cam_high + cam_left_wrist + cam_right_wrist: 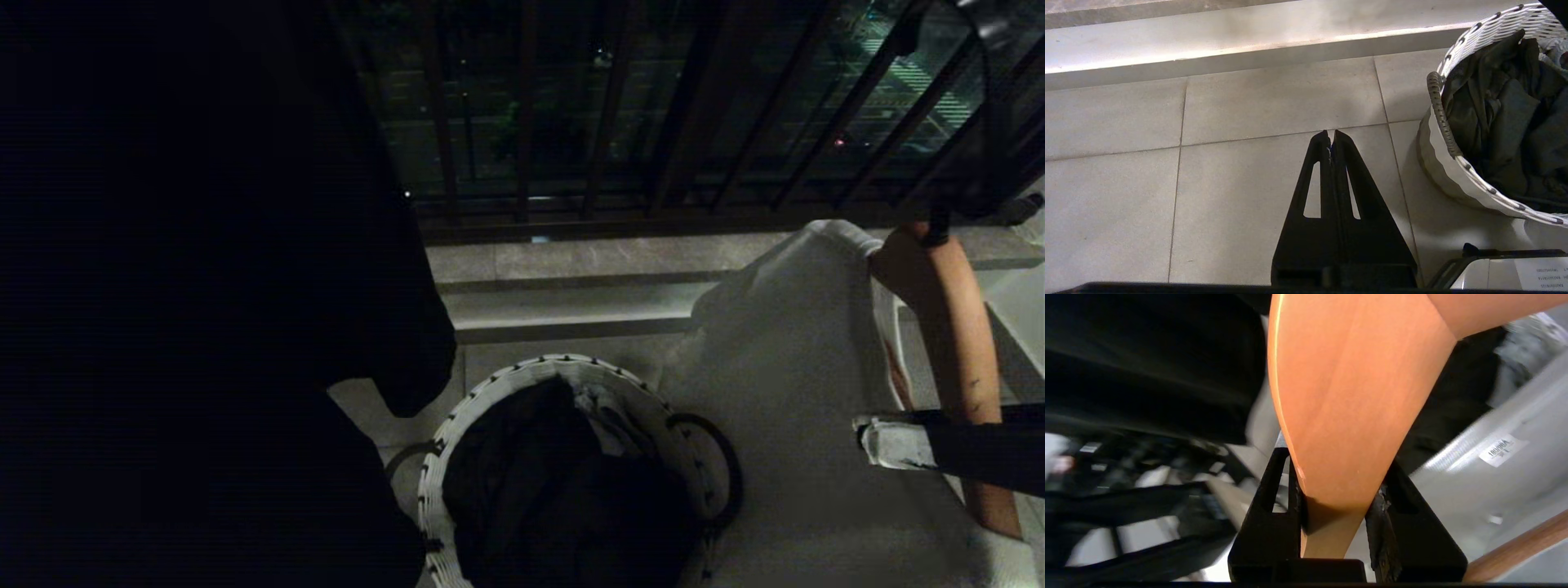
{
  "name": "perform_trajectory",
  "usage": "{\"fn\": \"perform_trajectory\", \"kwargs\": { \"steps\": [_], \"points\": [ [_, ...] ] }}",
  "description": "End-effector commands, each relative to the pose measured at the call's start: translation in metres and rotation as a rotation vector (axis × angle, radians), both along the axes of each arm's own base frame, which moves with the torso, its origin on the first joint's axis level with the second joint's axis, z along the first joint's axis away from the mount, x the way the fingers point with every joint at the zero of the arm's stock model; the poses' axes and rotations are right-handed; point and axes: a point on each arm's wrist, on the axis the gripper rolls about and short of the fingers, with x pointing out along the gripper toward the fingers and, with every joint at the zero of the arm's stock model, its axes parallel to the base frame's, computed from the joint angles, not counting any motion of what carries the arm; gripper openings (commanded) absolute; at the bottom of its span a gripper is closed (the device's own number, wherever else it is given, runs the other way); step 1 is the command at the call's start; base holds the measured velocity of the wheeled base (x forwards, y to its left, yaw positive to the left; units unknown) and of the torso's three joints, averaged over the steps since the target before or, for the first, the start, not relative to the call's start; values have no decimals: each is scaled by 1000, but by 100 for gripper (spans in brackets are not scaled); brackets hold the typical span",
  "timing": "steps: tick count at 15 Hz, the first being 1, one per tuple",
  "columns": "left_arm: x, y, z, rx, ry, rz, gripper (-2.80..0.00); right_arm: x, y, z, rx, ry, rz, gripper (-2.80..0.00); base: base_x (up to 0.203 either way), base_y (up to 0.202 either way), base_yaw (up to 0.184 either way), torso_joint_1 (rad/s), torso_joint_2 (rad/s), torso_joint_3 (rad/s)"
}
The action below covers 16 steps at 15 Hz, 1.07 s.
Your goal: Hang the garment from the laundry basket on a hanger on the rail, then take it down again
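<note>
The pale grey garment [784,367] hung on the orange wooden hanger [1347,416] beside the round white-rimmed laundry basket [522,371]; right gripper [1337,498] clamped the hanger; left gripper [1331,141] closed, empty.

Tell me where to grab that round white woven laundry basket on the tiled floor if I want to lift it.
Grip the round white woven laundry basket by a thin dark loop handle on its side, coming down from above. The handle stands out from the wall, giving fingers a gap to close through, while the soft rim is heaped with dark clothes and would likely buckle.

Some label [1502,450] text can be read.
</note>
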Motion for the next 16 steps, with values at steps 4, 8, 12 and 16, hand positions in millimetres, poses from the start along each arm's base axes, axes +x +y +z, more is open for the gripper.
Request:
{"fn": "perform_trajectory", "kwargs": {
  "steps": [4, 8, 12, 16],
  "points": [
    [0, 0, -1, 0, 2, 0, -280, -8, -4, 18, 78, -19, 7, -280, 0, 0, 0, 0, 0, 0],
    [0, 0, -1, 0, 2, 0, -280, -11, -6, 31, 112, -48, 14, -280, 0, 0, 0, 0, 0, 0],
    [0, 0, -1, 2, 2, 0, -280, -12, -7, 36, 127, -55, 23, -280, 0, 0, 0, 0, 0, 0],
    [0, 0, -1, 6, 2, -1, -280, -14, -8, 38, 134, -65, 23, -280, 0, 0, 0, 0, 0, 0]
  ]
}}
